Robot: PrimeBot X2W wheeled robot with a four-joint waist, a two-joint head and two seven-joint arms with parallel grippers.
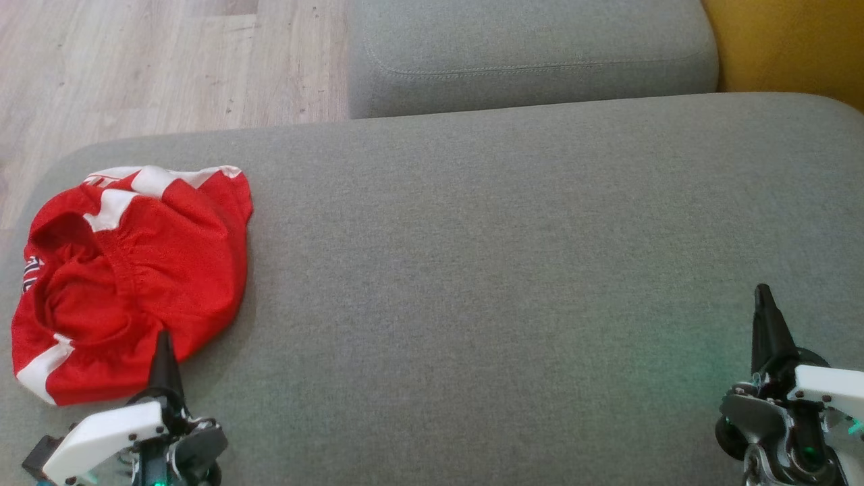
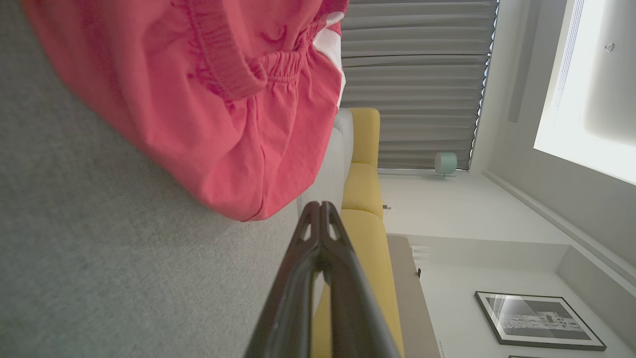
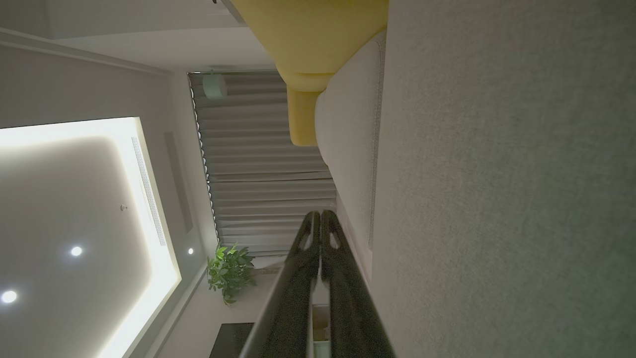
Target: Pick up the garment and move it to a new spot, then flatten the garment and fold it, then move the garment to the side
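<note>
The garment (image 1: pixel 131 277) is a pair of red shorts with white stripes, lying crumpled on the left end of the grey sofa seat (image 1: pixel 506 270). My left gripper (image 1: pixel 163 337) is shut, empty, its tips right at the garment's near edge. In the left wrist view the red garment (image 2: pixel 213 99) lies just beyond my shut left gripper (image 2: pixel 321 208), not between the fingers. My right gripper (image 1: pixel 763 291) stands shut and empty at the lower right, over bare seat. The right wrist view has my right gripper (image 3: pixel 320 216) shut beside grey fabric (image 3: pixel 497 199).
A second grey cushion (image 1: pixel 533 54) lies behind the seat, with a yellow cushion (image 1: pixel 790 40) at the far right. Wooden floor (image 1: pixel 135 67) shows past the sofa's far left edge. The wide middle of the seat is bare fabric.
</note>
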